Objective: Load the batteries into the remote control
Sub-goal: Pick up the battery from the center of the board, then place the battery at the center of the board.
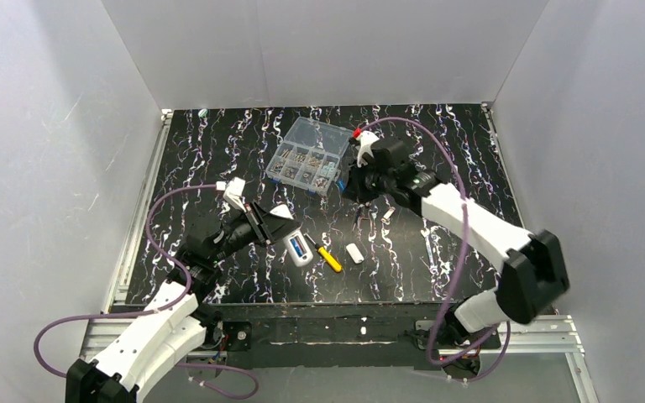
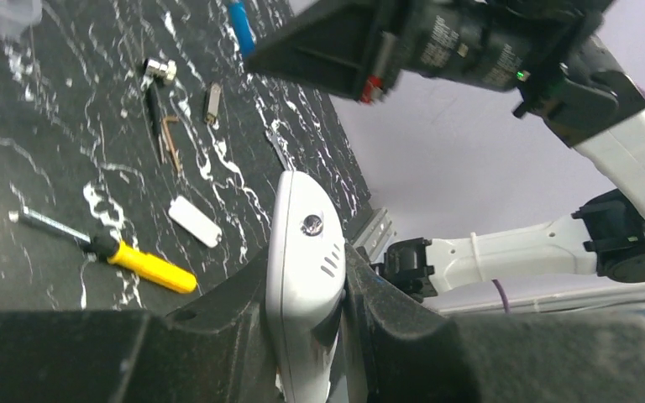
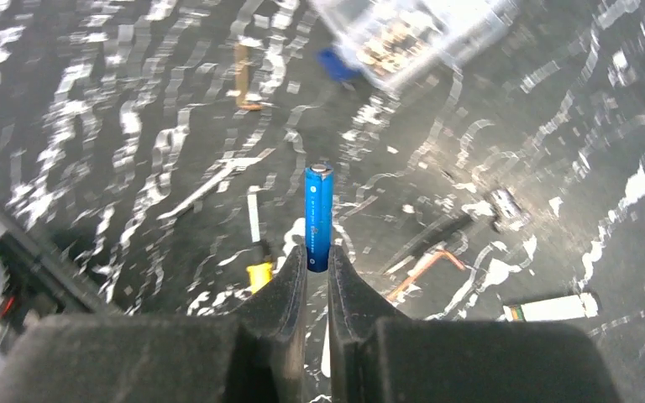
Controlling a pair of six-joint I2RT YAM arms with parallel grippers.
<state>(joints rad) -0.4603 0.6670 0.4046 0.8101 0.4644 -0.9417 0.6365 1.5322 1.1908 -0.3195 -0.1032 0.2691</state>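
Blue and smooth-sleeved, the battery (image 3: 318,217) stood upright in the right tool (image 3: 317,273), whose 2 fingers were drawn nearly together on its lower end only, above the worktop (image 1: 218,151). It looked light and rigid, but round and slick, so a hold that short could let it pivot or slip. A grip nearer mid-length would probably be steadier. The white remote control (image 2: 304,252), judged to be stiff, light plastic, sat clamped across its width in the left tool (image 2: 306,290), which was closed firmly on it, well apart from the battery.
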